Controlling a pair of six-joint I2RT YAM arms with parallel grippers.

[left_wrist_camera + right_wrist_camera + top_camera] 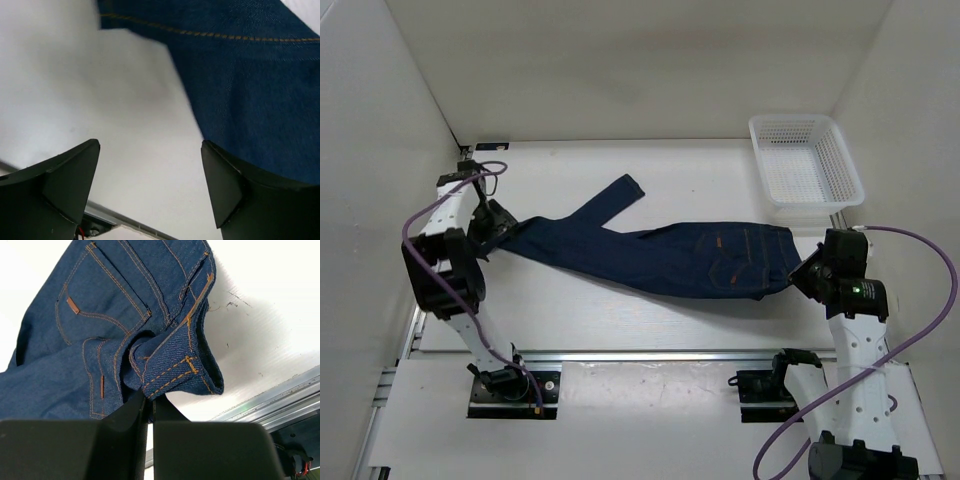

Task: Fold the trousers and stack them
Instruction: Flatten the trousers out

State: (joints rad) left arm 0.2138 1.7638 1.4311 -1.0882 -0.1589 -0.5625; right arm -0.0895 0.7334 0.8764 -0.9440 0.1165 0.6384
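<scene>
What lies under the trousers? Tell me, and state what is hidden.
The trousers lie across the white table, whose surface shows all round them. Anything directly beneath the denim is covered and cannot be seen.

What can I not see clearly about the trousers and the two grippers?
- Top view: the left gripper covers the end of one leg of the trousers.
- Left wrist view: the picture edges cut off the denim at the top and right.
- Right wrist view: the fingers of the right gripper hide how much waistband they pinch.
</scene>
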